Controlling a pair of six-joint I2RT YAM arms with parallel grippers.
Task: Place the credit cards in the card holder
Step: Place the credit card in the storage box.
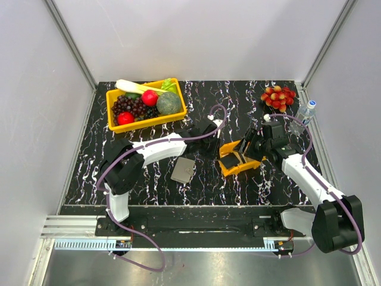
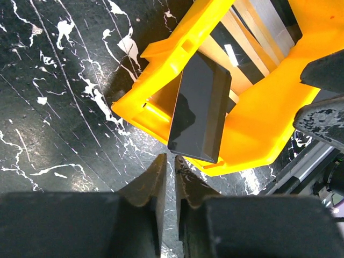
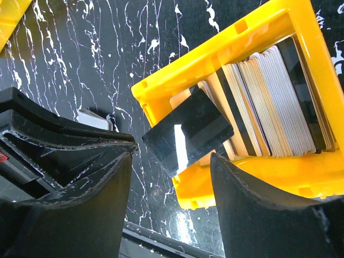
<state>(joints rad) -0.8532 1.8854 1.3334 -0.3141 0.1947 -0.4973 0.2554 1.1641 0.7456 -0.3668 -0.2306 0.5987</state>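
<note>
The small orange tray (image 1: 233,168) stands mid-table holding several credit cards (image 3: 274,102) on edge. One dark card (image 2: 199,113) leans out over the tray's corner, also seen as the dark card (image 3: 188,131) in the right wrist view. My left gripper (image 2: 171,158) is just short of that card's lower corner, its jaws parted by a narrow slit with nothing between them. My right gripper (image 3: 172,156) is open wide around the tray's corner, its right finger (image 3: 242,188) against the tray wall (image 3: 279,177). The taupe-grey card holder (image 1: 183,170) lies flat to the left, apart from both grippers.
A yellow bin (image 1: 146,123) of fruit and vegetables stands at the back left. A red fruit cluster (image 1: 278,96) and a water bottle (image 1: 305,113) are at the back right. Both arms meet over the tray at mid-table.
</note>
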